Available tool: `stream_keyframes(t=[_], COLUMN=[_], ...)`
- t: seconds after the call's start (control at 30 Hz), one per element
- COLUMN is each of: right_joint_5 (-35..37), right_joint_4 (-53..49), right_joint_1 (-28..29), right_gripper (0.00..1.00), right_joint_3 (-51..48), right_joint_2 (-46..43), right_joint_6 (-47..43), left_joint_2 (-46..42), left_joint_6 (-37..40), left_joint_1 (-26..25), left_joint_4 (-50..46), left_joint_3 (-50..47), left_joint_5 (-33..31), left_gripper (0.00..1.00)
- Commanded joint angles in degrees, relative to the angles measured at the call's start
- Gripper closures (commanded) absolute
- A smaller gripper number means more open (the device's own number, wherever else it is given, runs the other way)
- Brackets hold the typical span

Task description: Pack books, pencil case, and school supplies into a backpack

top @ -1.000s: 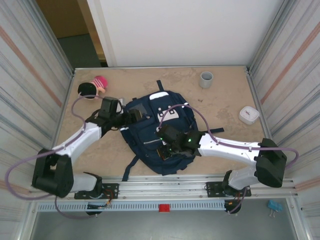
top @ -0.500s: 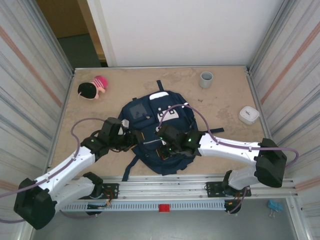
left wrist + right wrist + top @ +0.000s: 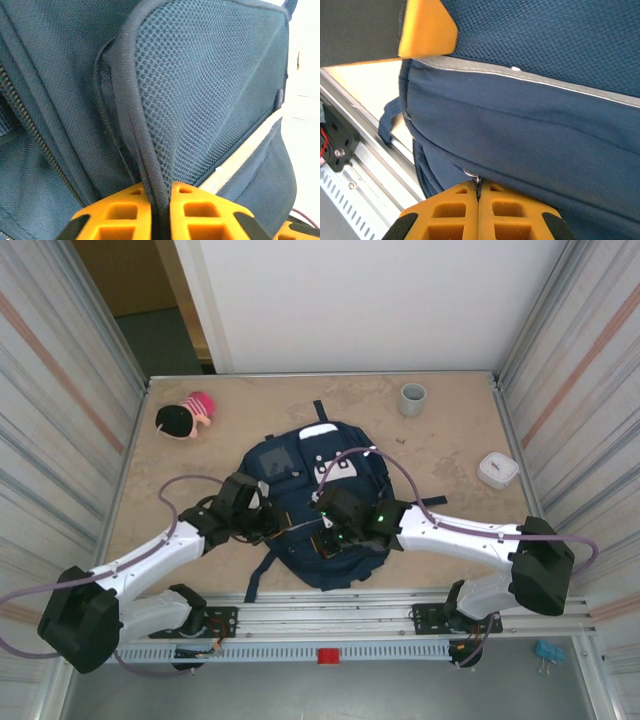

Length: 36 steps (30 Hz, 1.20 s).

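Observation:
The navy-blue backpack [image 3: 300, 475] lies flat in the middle of the table, straps toward the near edge. My left gripper [image 3: 268, 523] is at its left side. In the left wrist view the orange fingers [image 3: 197, 212] are shut on the bound edge of a mesh pocket [image 3: 134, 110], pinching it between them. My right gripper [image 3: 326, 532] rests on the lower middle of the backpack [image 3: 545, 125], shut on a small metal zipper pull [image 3: 472, 174]. The books, pencil case and school supplies are hidden.
A grey cup [image 3: 412, 398] stands at the back right and a rounded white box [image 3: 497, 469] lies by the right wall. A pink-and-black doll [image 3: 185, 415] lies at the back left. Metal walls close both sides; an aluminium rail [image 3: 330, 605] runs along the near edge.
My left arm swung from the backpack's upper left down to its left side, and its gripper went from open to shut on the mesh pocket edge. The right arm held still.

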Motion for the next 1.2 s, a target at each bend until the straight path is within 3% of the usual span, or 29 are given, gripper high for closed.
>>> stream_keyframes(t=[0.0, 0.27, 0.37, 0.43, 0.53, 0.63, 0.7, 0.8, 0.87, 0.97, 1.07, 1.17], right_joint_5=[0.4, -3.4, -4.4, -6.4, -8.8, -9.0, -8.0, -5.5, -5.1, -5.1, -5.1, -5.5], right_joint_4=[-1.9, -4.5, -3.9, -2.4, -0.1, 0.0, 0.1, 0.9, 1.8, 3.6, 5.0, 5.7], right_joint_1=[-2.8, -16.3, -17.6, -17.5, -17.2, -16.7, -15.6, -14.5, -14.4, -14.4, -14.3, -14.3], right_gripper=[1.0, 1.0, 1.0, 1.0, 1.0, 1.0, 0.9, 0.74, 0.68, 0.63, 0.59, 0.57], right_joint_3=[-2.5, -13.5, -14.8, -14.9, -15.0, -14.8, -14.8, -15.0, -15.3, -16.0, -16.6, -16.8], right_joint_2=[-5.2, -17.7, -19.2, -19.4, -19.4, -19.4, -19.6, -20.5, -21.2, -21.7, -23.4, -23.6], right_joint_6=[-0.3, -0.9, -1.3, -1.6, -2.1, -3.1, -3.9, -4.4, -4.4, -4.4, -4.5, -4.5], left_joint_2=[-1.3, -2.4, -2.5, -2.7, -4.6, -8.5, -10.9, -13.1, -13.6, -12.6, -8.6, -2.4], left_joint_6=[9.0, 17.5, 18.9, 20.5, 22.6, 27.8, 34.1, 49.5, 62.8, 77.0, 84.0, 84.1], left_joint_1=[4.8, 14.1, 15.2, 15.2, 14.4, 11.1, 7.6, 0.2, -6.2, -14.5, -18.0, -18.4], left_joint_4=[-6.9, -11.2, -11.2, -10.9, -9.5, -8.7, -7.9, -8.0, -9.8, -10.1, -9.2, -6.3], left_joint_3=[2.9, 3.8, 4.5, 5.4, 6.1, 6.6, 6.9, 7.6, 8.6, 8.2, 7.5, 8.1], left_joint_5=[-4.4, -5.2, -5.3, -3.8, -2.2, -4.7, -6.3, -9.9, -14.4, -21.2, -24.5, -26.5], left_gripper=[0.97, 1.0, 1.0, 0.86, 0.54, 0.34, 0.28, 0.26, 0.26, 0.26, 0.23, 0.22])
